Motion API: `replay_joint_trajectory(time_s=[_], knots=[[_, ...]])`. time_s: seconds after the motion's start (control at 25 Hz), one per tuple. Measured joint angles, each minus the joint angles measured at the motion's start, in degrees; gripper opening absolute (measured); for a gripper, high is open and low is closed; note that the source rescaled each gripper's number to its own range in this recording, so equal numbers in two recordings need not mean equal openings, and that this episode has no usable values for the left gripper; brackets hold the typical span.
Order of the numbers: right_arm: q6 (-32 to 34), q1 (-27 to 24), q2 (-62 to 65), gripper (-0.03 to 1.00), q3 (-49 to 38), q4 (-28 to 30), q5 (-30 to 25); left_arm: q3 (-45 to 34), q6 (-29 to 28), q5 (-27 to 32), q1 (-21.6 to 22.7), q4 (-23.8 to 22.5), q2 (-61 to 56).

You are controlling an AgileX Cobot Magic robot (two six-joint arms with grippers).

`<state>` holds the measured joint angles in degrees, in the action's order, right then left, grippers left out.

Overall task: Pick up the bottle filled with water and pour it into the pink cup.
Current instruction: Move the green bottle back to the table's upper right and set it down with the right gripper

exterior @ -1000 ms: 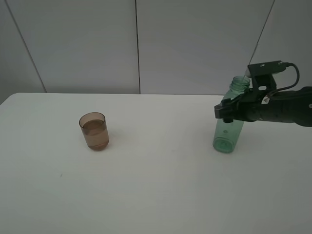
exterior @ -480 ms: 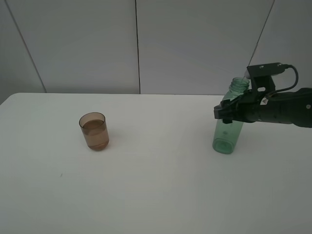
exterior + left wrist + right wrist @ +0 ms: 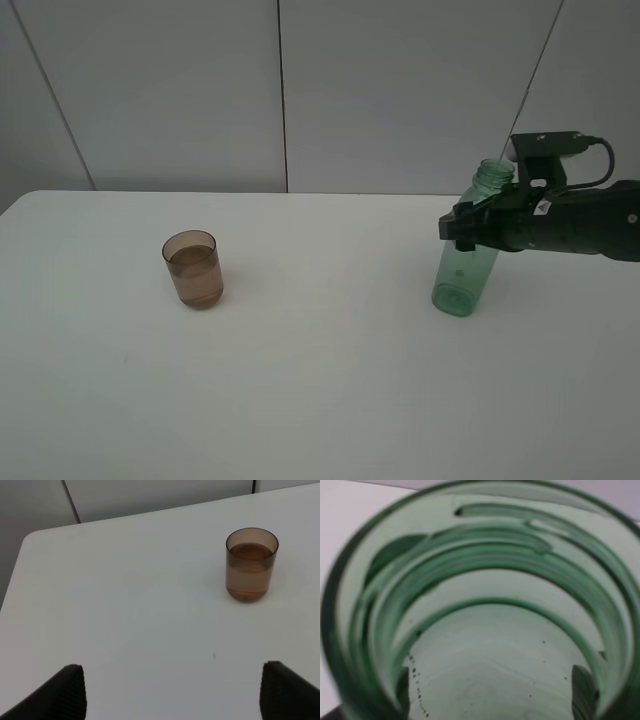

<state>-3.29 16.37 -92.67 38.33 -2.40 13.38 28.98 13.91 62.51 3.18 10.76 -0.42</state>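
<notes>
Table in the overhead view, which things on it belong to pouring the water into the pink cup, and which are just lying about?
Part of the job:
- the bottle, green, capless, tilted
- the right gripper, shut on the bottle
- the pink cup, upright, already holding liquid
- the left gripper, open, holding nothing

Just lying about:
- nothing else on the white table

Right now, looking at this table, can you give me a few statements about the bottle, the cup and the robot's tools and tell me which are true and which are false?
1. The right tool is clamped on the green bottle. True.
2. The bottle stands perfectly upright. False: it leans, neck toward the right.
3. The pink cup holds liquid. True.
4. The bottle has a cap on it. False: its threaded neck is open.
5. The left tool is gripping the cup. False: its fingers stand wide apart, clear of the cup.
</notes>
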Motion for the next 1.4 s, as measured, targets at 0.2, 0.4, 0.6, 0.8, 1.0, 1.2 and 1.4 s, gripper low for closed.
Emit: replay_joint_trajectory(time_s=[0.2, 0.4, 0.6, 0.8, 1.0, 1.2, 1.4], knots=[[3.3, 0.0, -0.1, 0.20, 0.0, -1.1, -1.6, 0.0, 0.0, 0.0, 0.0, 0.0, 0.0], [3.3, 0.0, -0.3, 0.36, 0.0, -1.4, -2.9, 0.0, 0.0, 0.0, 0.0, 0.0, 0.0], [3.3, 0.0, 0.4, 0.80, 0.0, -1.8, -3.8, 0.0, 0.0, 0.0, 0.0, 0.0, 0.0], [3.3, 0.0, 3.5, 0.85, -2.4, -2.0, -4.4, 0.0, 0.0, 0.0, 0.0, 0.0, 0.0], [3.3, 0.0, 8.6, 0.85, -5.9, -2.1, -5.4, 0.0, 0.0, 0.0, 0.0, 0.0, 0.0], [3.3, 0.6, 13.0, 0.85, -6.1, -2.1, -11.3, 0.0, 0.0, 0.0, 0.0, 0.0, 0.0], [3.3, 4.0, 19.3, 0.85, -6.1, -4.1, -15.9, 0.0, 0.0, 0.0, 0.0, 0.0, 0.0]])
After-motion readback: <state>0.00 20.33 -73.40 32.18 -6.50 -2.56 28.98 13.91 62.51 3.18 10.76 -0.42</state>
